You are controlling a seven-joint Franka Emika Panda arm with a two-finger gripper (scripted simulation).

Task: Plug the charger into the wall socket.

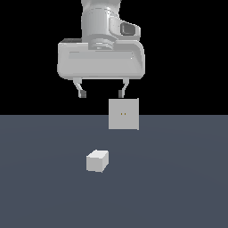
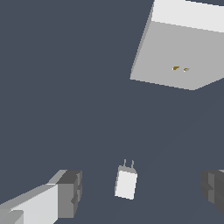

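The charger (image 1: 97, 160) is a small off-white cube lying on the dark grey floor, in front of the wall socket. In the wrist view the charger (image 2: 126, 183) shows two thin prongs pointing toward the socket. The wall socket (image 1: 124, 114) is an upright light-grey square plate with two tiny yellowish dots; it also shows in the wrist view (image 2: 177, 61). My gripper (image 1: 101, 92) hangs open and empty well above the charger, its fingers (image 2: 70, 192) spread wide on either side of it.
The dark grey floor (image 1: 178, 178) stretches all around the charger and the socket. Nothing else stands on it.
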